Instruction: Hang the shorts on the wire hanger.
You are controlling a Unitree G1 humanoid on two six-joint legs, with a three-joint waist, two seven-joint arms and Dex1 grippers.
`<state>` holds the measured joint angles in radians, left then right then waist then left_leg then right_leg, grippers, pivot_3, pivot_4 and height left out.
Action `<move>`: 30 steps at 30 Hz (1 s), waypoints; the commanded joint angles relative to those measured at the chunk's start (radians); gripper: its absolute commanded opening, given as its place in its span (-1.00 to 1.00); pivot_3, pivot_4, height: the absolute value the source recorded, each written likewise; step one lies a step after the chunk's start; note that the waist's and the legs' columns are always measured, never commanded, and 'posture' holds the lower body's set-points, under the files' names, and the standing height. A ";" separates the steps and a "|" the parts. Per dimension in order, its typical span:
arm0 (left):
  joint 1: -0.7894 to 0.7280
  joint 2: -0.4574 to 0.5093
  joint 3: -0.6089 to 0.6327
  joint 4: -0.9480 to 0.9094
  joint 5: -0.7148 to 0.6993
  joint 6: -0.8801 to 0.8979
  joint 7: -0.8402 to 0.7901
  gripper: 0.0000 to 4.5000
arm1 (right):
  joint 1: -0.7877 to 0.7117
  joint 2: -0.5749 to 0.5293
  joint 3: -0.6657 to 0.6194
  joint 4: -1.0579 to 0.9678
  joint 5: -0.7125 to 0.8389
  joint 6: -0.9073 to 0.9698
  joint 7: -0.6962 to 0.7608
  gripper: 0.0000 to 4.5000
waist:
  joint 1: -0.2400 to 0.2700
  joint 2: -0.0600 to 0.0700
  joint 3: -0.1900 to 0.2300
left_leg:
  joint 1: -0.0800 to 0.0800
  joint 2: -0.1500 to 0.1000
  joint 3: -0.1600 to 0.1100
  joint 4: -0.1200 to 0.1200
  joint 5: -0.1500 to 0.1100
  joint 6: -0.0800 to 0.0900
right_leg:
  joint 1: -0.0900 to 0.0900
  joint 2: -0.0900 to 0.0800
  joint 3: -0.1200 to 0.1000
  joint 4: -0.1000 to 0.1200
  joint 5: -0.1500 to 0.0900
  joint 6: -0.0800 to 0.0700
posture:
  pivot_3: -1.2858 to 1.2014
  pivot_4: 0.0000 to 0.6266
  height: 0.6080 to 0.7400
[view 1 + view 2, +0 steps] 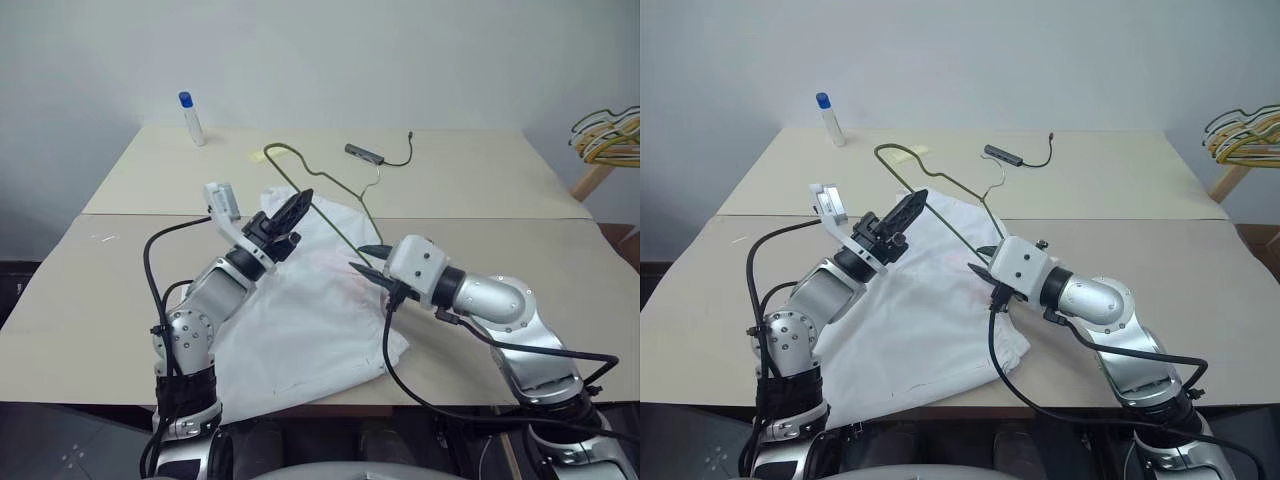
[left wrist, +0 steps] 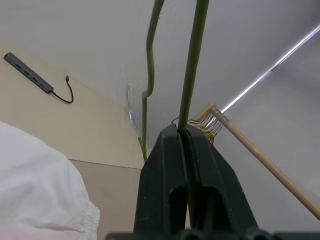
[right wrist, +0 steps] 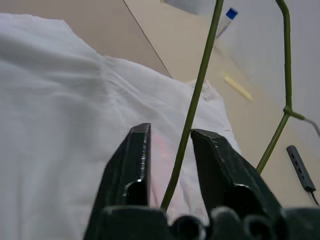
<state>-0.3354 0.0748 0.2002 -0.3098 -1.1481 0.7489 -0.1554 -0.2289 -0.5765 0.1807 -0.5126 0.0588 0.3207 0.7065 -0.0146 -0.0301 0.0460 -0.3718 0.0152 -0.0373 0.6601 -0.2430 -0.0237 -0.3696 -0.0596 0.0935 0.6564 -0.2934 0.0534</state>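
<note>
Two pincers: left pincer point(image 2: 182, 150) clenched on wire hanger point(image 2: 192, 65); right pincer point(image 3: 170, 145) released around wire.

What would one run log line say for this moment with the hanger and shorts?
left gripper: shut on wire hanger | right gripper: open around hanger wire | shorts: flat on table, not hung

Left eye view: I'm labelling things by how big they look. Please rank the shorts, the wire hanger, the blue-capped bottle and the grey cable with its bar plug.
1. shorts
2. wire hanger
3. grey cable
4. bottle

Cable and bottle look close; both lie farther back, so that order is unsure.
</note>
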 commanded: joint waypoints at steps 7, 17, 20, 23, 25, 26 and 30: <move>-0.052 0.264 0.093 0.010 -0.153 0.037 -0.449 -1.00 | 0.024 -0.170 -0.371 0.000 0.515 0.168 0.229 0.46 | -0.005 0.000 0.001 | 0.000 0.000 0.000 0.000 0.000 0.000 | 0.000 0.000 0.000 0.000 0.000 0.000 | 0.03 -1.00 1.00; -0.258 0.516 0.129 0.283 -0.210 0.144 -0.889 -1.00 | -0.157 -0.356 -0.291 0.350 0.849 0.616 0.581 0.46 | -0.026 -0.001 0.002 | 0.001 0.002 0.000 -0.001 0.000 0.000 | 0.002 0.001 -0.002 -0.003 -0.002 0.003 | 0.03 -1.00 1.00; -0.277 0.516 0.123 0.298 -0.188 0.142 -0.924 -1.00 | -0.185 -0.321 -0.248 0.319 0.849 0.634 0.572 0.46 | -0.031 0.000 0.003 | -0.002 0.002 0.000 -0.001 0.000 0.001 | 0.000 0.001 -0.002 -0.003 -0.002 0.002 | 0.03 -1.00 1.00; -0.276 0.499 0.122 0.293 -0.168 0.130 -0.922 -1.00 | -0.201 -0.263 -0.227 0.282 0.868 0.658 0.524 0.46 | -0.033 -0.001 0.003 | -0.003 0.002 0.000 -0.001 0.000 0.001 | -0.002 0.001 -0.002 -0.003 -0.002 0.002 | 0.02 -1.00 1.00; -0.263 0.487 0.124 0.278 -0.163 0.126 -0.927 -1.00 | -0.210 -0.220 -0.225 0.260 0.895 0.682 0.497 0.46 | -0.031 -0.001 0.003 | -0.004 0.002 -0.001 0.000 0.000 0.001 | -0.002 0.000 -0.002 -0.002 -0.001 0.003 | 0.02 -1.00 1.00; -0.259 0.482 0.123 0.272 -0.159 0.125 -0.928 -1.00 | -0.215 -0.204 -0.223 0.250 0.904 0.693 0.483 0.46 | -0.030 -0.001 0.003 | -0.004 0.002 -0.001 0.000 0.000 0.001 | -0.002 0.000 -0.002 -0.002 -0.001 0.003 | 0.02 -1.00 1.00; -0.260 0.457 0.121 0.262 -0.137 0.114 -0.915 -1.00 | -0.225 -0.174 -0.214 0.202 0.929 0.715 0.448 0.46 | -0.025 -0.001 0.003 | -0.005 0.002 -0.002 0.000 0.000 0.001 | -0.002 0.000 -0.003 -0.002 -0.001 0.003 | 0.03 -1.00 1.00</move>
<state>-0.5855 0.5379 0.3123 -0.0244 -1.2916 0.8861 -1.0714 -0.4272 -0.7505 -0.0158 -0.2759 0.9576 1.0257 1.1640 -0.0399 -0.0309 0.0488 -0.3769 0.0167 -0.0392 0.6598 -0.2434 -0.0230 -0.3720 -0.0595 0.0907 0.6539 -0.2944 0.0563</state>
